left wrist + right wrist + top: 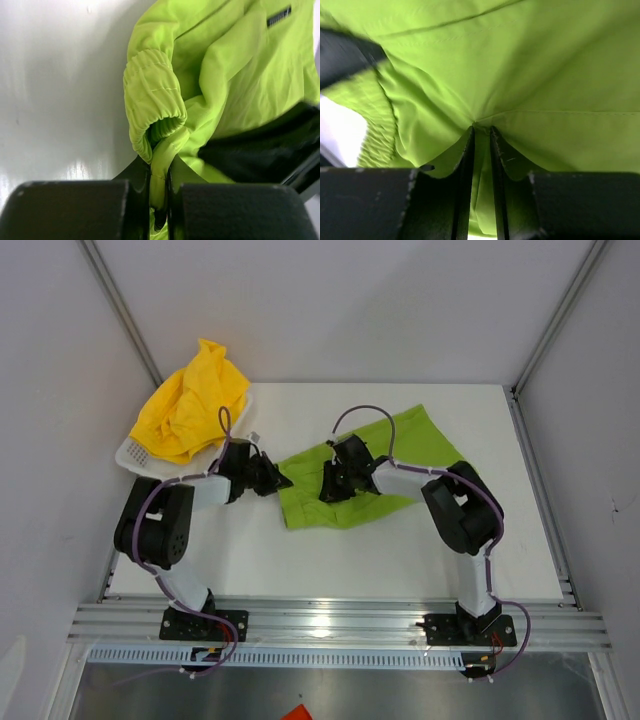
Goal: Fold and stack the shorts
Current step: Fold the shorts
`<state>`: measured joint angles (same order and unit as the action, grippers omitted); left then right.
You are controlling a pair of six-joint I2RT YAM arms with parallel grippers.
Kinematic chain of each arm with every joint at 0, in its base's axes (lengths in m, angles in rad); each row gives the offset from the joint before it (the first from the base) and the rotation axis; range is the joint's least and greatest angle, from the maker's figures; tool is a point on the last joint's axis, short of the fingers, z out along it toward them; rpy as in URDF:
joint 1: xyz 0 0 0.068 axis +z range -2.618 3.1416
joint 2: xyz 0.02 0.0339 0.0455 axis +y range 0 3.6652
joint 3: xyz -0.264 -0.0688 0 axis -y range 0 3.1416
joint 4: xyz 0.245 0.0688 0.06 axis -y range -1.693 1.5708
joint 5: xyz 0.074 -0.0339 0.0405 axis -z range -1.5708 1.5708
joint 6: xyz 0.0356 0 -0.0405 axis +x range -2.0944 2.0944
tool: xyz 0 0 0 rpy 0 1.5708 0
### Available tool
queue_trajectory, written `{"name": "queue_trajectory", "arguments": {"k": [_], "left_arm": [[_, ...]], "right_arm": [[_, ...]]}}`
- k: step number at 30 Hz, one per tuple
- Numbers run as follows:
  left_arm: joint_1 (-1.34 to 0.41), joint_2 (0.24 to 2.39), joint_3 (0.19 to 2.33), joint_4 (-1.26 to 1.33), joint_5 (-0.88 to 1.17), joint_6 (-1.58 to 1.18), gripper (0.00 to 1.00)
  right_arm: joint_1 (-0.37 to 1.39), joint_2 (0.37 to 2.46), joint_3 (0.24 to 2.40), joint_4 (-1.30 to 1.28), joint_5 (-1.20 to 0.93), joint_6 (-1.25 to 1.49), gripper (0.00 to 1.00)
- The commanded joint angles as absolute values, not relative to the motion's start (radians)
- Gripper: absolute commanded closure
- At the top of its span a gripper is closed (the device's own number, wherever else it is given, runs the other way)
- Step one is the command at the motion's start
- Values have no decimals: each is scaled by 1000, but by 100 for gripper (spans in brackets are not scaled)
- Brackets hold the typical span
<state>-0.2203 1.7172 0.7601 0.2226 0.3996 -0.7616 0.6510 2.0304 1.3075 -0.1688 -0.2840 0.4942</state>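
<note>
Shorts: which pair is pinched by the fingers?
The lime green shorts, on the table. The yellow shorts lie bunched on the white basket, untouched.

Bare table (pixel 330 560) lies open on the near side of the lime green shorts (pixel 420 440), between the arm bases. At the far left, the basket (pixel 135 454) heaped with yellow shorts (pixel 190 405) blocks that corner, tight against the wall (pixel 60 390).

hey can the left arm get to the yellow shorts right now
Probably, but not straight away. The yellow shorts lie on the basket just beyond the left gripper, with nothing between. That gripper is pinching the green shorts, so it would have to let go first.
</note>
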Motion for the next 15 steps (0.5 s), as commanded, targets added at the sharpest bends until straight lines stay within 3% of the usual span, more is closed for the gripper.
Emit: {"name": "queue_trajectory", "arguments": {"k": [1,6,15], "left_arm": [[-190,1689,911,-73,368,-681,99],[-178,1738,1107,-267,379,-646,100],[-181,1718,1362,-619,238,-606,99]], "right_arm": [[735,2000,1261,-209,-158,483,78],[827,2015,1268,-183,-13,535,77],[851,2094,1361,-169,0,594,76]]}}
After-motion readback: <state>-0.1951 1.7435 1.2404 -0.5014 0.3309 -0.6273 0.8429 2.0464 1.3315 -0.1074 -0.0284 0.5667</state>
